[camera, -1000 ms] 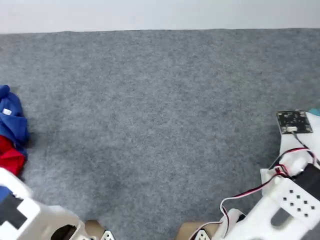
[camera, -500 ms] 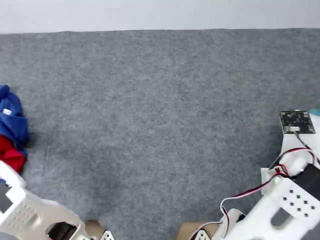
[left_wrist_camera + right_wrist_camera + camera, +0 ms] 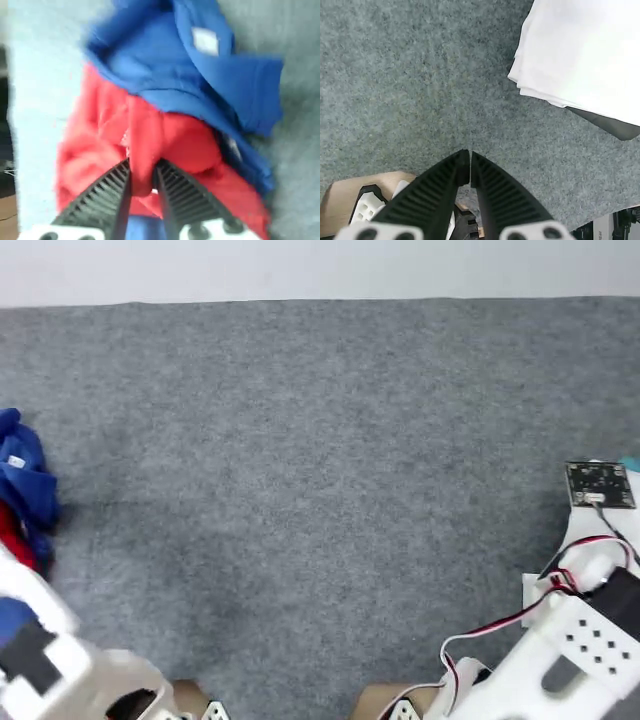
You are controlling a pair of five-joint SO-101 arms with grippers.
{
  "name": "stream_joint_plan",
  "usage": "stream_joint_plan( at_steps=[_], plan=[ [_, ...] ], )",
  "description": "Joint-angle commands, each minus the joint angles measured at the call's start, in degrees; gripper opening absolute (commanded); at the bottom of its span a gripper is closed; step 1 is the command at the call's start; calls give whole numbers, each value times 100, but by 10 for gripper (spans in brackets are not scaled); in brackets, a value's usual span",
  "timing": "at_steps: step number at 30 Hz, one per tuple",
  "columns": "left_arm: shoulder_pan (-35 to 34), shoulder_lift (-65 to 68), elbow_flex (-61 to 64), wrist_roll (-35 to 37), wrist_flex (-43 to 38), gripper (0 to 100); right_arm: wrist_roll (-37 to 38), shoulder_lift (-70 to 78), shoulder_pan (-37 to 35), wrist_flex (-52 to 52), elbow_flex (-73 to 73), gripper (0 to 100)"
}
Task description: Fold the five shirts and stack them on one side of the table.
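the left gripper (image 3: 142,176) pinches a thin fold of the red shirt (image 3: 95,150) — it may slip, or drag the touching blue shirt (image 3: 150,55); the right gripper (image 3: 470,154) is clenched, empty.

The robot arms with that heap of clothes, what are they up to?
The job is folding shirts. The left gripper is pinching a fold of the red shirt, which lies crumpled partly under a blue shirt at one edge of the grey table. The right gripper is shut on nothing, above bare table beside a folded white shirt.
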Motion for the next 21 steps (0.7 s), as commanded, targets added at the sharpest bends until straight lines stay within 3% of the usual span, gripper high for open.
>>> stream_joint_plan(
  at_steps=[1,6,10,16,21],
  plan=[
    [396,-1459,-119,844,492,5,-35,-119,40,242,-26,12],
    [1415,-3138,-119,1952,1468,5,-26,-119,40,242,-26,12],
    [2848,-4527,-119,2479,1741,5,-26,-119,40,242,-26,12],
    [5591,-5925,347,2664,1864,5,-26,-119,40,242,-18,11],
    [6752,-6409,1042,2699,1899,5,-18,-119,57,242,-18,11]
  ],
)
